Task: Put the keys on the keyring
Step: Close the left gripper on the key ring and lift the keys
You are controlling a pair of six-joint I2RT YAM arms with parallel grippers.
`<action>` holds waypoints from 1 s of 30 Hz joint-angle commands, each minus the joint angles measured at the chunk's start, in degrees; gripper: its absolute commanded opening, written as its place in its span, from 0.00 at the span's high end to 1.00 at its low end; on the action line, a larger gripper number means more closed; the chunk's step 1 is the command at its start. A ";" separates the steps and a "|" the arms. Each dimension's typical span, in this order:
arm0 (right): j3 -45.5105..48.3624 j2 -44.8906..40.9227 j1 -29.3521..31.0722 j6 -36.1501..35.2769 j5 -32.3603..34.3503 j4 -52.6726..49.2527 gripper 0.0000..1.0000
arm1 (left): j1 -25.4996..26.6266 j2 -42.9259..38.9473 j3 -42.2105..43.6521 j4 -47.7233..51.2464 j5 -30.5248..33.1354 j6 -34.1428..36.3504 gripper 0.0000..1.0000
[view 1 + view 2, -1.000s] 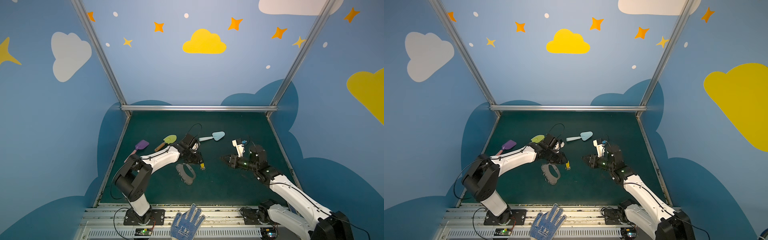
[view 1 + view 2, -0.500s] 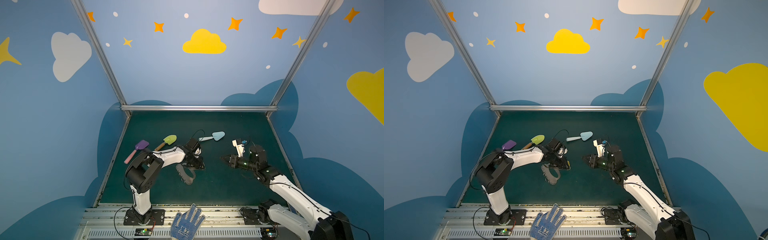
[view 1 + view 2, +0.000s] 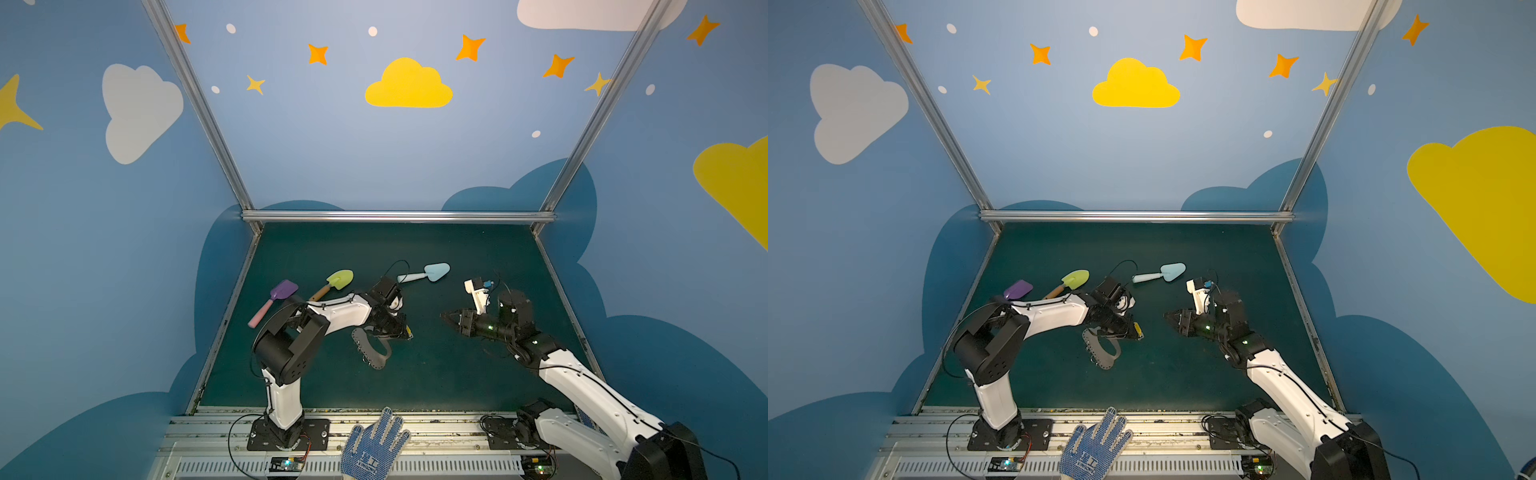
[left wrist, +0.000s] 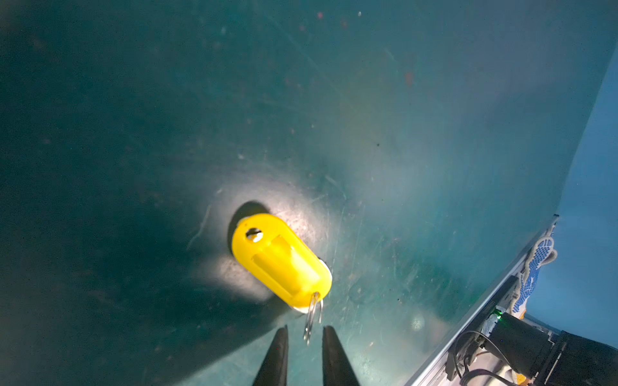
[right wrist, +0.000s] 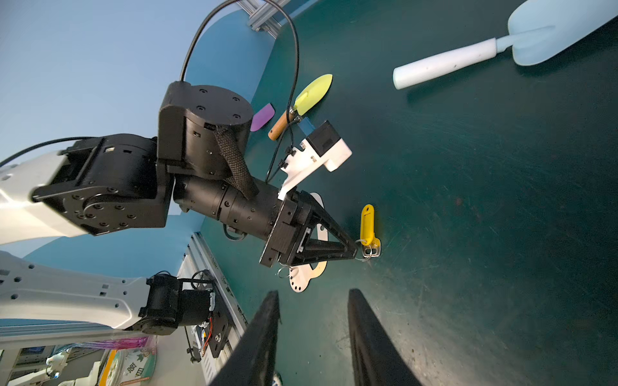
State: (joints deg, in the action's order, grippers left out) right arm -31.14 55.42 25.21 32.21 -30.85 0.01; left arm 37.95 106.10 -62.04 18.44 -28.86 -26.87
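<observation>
my L gripper (image 4: 305, 328) near-shut, keys (image 4: 281, 260) ring btwn tips, grip unclear | R gripper (image 5: 314, 291) apart, empty | keyring (image 5: 319, 269) in R wrist view, not L

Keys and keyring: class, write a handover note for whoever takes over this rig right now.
Left gripper: jaws narrow around the small split ring of the keys; firm grip unconfirmed.
Right gripper: open, empty, hovering apart, pointing toward them.
Keyring: flat on the green mat, beside the keys, below the left arm's wrist.
Done: nothing is on the keyring yet.
Left: secure the keys, lift them, hook them onto the keyring.
</observation>
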 commanded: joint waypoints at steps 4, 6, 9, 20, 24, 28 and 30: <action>0.10 -0.55 -0.29 -0.83 0.53 -0.70 0.62 | 0.10 1.74 -1.14 -1.81 -0.62 -0.97 0.81; 0.35 -0.90 -0.36 -0.83 0.78 -0.72 0.62 | 0.19 1.91 -1.28 -2.05 -0.76 -1.08 0.85; 0.49 -1.24 -0.39 -0.79 0.88 -0.80 0.63 | 0.20 2.18 -1.97 -1.34 -0.97 -0.77 0.96; -1.53 0.27 -0.41 -3.13 -2.37 -1.59 0.62 | 0.23 -7.62 -13.61 20.94 4.42 13.61 0.96; -3.45 1.41 -0.40 -3.61 -4.04 -0.07 0.62 | 0.58 -9.83 -20.24 28.14 3.83 20.06 0.96; -4.96 2.82 -0.36 -2.99 -8.34 2.23 0.61 | 1.16 -12.49 -22.75 29.78 4.83 22.56 0.96; -5.09 3.18 -0.42 -2.03 -10.95 4.34 0.62 | 1.14 -14.92 -21.55 27.21 3.41 22.58 0.96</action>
State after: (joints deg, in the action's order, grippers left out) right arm -34.50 58.08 24.95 29.74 -36.88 0.69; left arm 38.87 93.32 -84.27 42.74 -25.08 -7.88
